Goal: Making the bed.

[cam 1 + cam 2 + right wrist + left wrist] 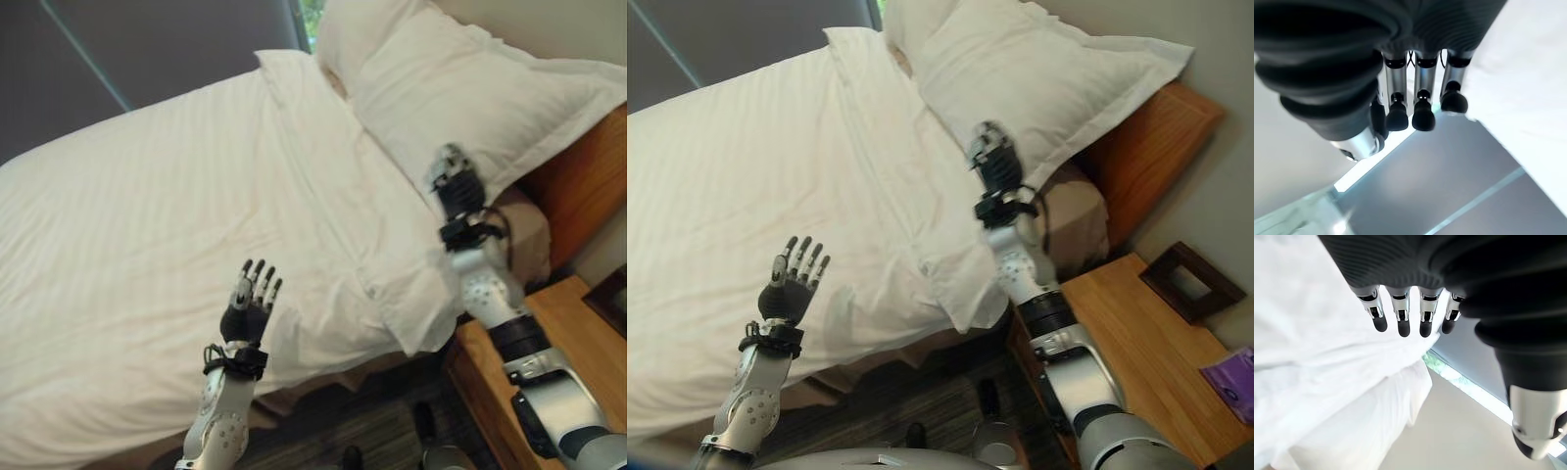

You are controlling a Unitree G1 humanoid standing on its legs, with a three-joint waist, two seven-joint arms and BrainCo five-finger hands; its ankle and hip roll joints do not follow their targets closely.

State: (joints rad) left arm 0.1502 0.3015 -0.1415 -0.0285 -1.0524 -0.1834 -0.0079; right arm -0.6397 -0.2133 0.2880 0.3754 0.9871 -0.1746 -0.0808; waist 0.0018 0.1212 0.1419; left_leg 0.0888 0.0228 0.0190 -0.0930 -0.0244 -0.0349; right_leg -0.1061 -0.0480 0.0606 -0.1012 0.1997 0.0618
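White duvet spread over the bed, striped, mostly flat, long axis running from the headboard end down toward the foot. Folded-back top band lying across just below the pillows, its near corner drooping over the bed's edge beside the wooden nightstand. Two white pillows stacked at the head, leaning against the wooden headboard; a strip of tan mattress or base showing under the front pillow's corner.

Right robot hand raised at the near edge of the front pillow, directly above that hanging corner. Fingers bent forward in its wrist view, nothing visibly between them; hard to say from the head views whether the tips touch the pillow or hover just short of it. Reads as curled and empty.

Left robot hand up over the near side of the duvet, palm lifted, fingers straight and spread, holding nothing; cloth below it, not in contact.

The relation that matters: loose corner and pillow edge both lie on the right arm's side, just below and beyond that hand, while the left hand sits well apart toward the foot. Likely next business, then, a right-side job of tucking or smoothing the fold, along the band's length toward the far side.

Beyond the bed, a dark frame on the nightstand, a purple item at its near end, dark floor below.
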